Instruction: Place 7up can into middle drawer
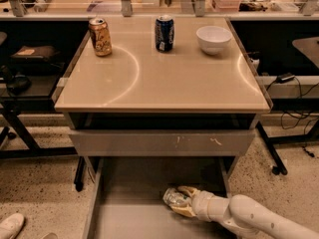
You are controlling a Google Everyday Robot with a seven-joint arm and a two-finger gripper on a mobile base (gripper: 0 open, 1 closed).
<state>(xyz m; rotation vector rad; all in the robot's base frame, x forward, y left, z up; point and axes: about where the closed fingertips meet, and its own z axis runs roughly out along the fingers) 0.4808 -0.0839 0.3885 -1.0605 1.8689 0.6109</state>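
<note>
The 7up can (172,197), silvery and crinkled, lies low inside the open middle drawer (124,218), at its right side over the grey floor. My gripper (178,201) reaches in from the lower right on a white arm, and its fingers are opening around the can. The drawer's thin side walls run along the left and right. I cannot tell whether the can touches the floor.
A beige table top (164,73) above carries a gold-orange can (100,36), a dark blue can (164,33) and a white bowl (213,38). A shut grey drawer front (162,142) with white scratches sits just above the open drawer. A white shoe (11,226) is at lower left.
</note>
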